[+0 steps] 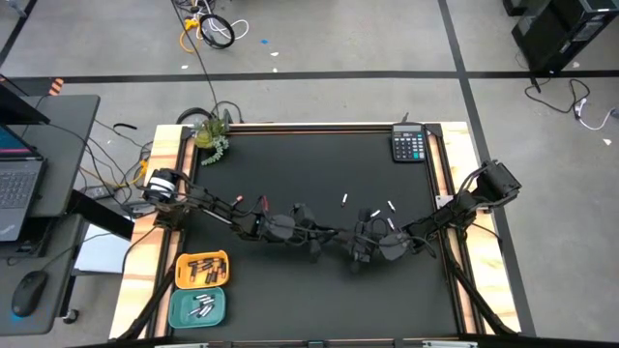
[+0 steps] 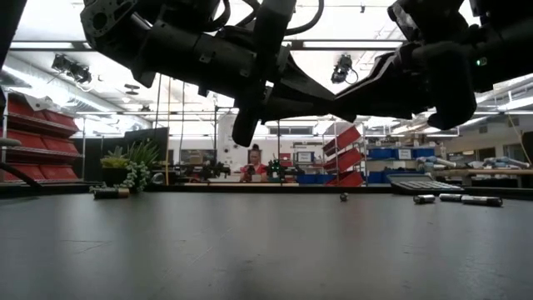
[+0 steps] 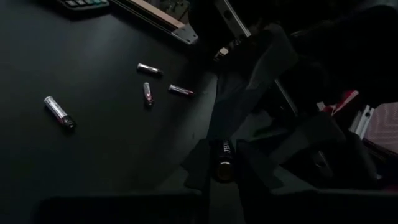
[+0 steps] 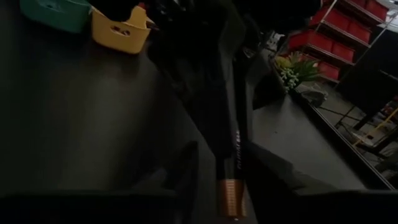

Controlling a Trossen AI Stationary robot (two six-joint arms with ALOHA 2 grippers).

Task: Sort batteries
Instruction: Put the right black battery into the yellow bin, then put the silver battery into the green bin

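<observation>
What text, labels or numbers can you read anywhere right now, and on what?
Nothing reads cleanly.
Dark battery between the left gripper fingers: white lettering on its side, too blurred to read.
Same battery in the right wrist view: small print along its body, unreadable.
Calculator: key markings too small.
Loose batteries on the mat: label print too small.
Yellow bin and teal bin: no visible label.

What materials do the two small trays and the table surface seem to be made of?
The yellow tray and the teal tray look like moulded plastic: solid bright colour, rounded corners, thin walls; the yellow one shows a notched rim in the right wrist view. The table surface looks like a matte black mat, rubber or similar, since it shows little glare. Its border looks like pale bare wood.
</observation>
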